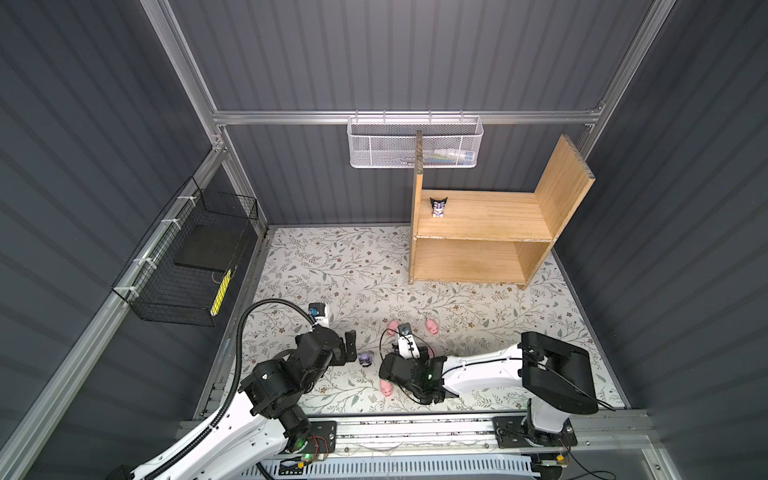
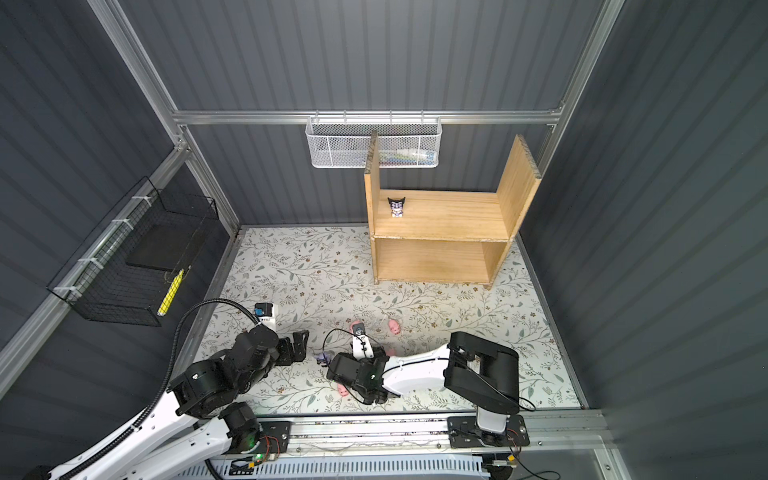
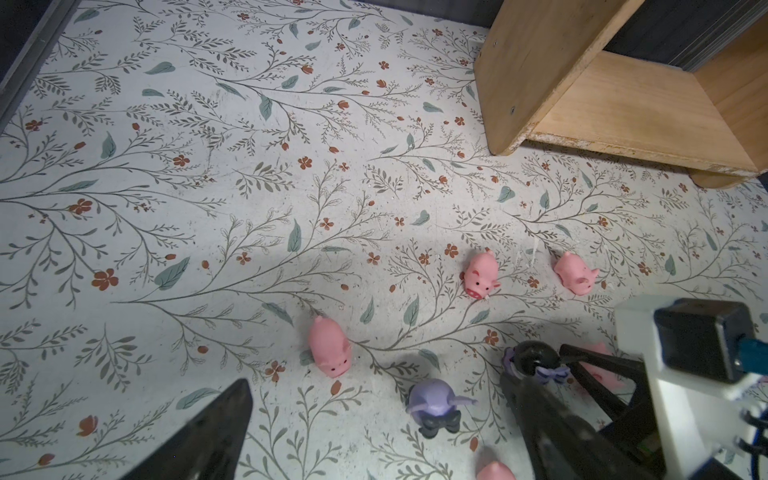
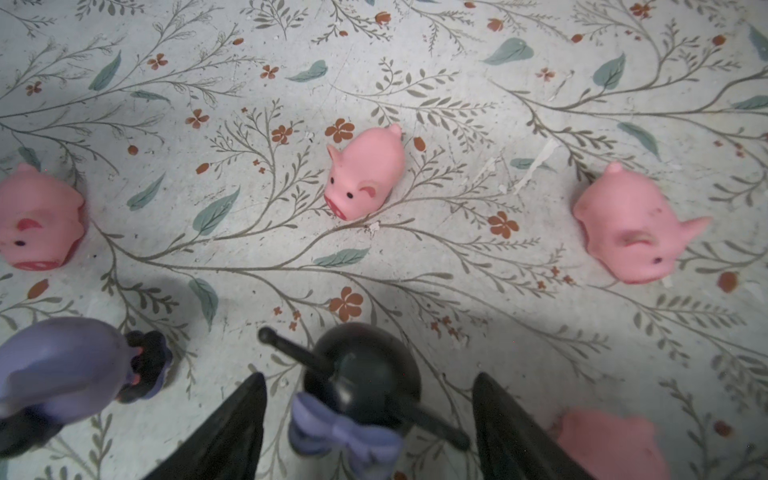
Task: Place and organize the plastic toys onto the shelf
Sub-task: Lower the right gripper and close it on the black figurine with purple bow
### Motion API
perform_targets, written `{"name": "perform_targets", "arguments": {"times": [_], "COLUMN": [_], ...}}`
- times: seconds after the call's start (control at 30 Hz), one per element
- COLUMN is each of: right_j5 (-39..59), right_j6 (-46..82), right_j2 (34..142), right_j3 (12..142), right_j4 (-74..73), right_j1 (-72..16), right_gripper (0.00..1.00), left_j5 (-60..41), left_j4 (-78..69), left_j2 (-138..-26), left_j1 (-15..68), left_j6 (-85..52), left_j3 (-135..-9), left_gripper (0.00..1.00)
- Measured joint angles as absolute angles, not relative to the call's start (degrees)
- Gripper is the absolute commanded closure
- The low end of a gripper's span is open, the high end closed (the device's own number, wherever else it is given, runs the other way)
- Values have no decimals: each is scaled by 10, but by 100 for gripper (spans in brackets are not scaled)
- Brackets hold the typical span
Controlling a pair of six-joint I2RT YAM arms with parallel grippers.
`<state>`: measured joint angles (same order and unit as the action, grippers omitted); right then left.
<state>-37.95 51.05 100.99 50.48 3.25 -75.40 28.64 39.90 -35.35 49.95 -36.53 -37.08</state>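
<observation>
Black-hooded figurine (image 4: pixel 365 365) between spread jaws of right gripper (image 4: pixel 368 380), gaps both sides.

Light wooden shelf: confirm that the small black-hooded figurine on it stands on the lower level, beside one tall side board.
Not the lower level. The small black-hooded figurine stands on the upper level of the light wooden shelf, beside one tall side board; both top views show it.

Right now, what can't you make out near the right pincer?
- Right wrist view: pig beside the right pincer, blurred, cut by the edge.
- Top views: black figurine, hidden under the right arm.
- Left wrist view: second pig, cut by the edge.
- Top views: white basket's contents, too small behind mesh.
</observation>
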Motion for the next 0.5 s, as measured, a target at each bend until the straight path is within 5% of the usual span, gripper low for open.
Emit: {"name": "perform_targets", "arguments": {"times": [0.5], "right_j5": [-375], "right_j6": [517], "right_j2": [1043], "right_j3": [519], "right_j4": [27], "right_j1": [-749], "right_gripper": [39], "left_j5": [290], "left_j4": [399], "left_j2": [-354], "left_j1": [500], "left_j6": [-367], "left_j3": [-371], "left_gripper": [1]}}
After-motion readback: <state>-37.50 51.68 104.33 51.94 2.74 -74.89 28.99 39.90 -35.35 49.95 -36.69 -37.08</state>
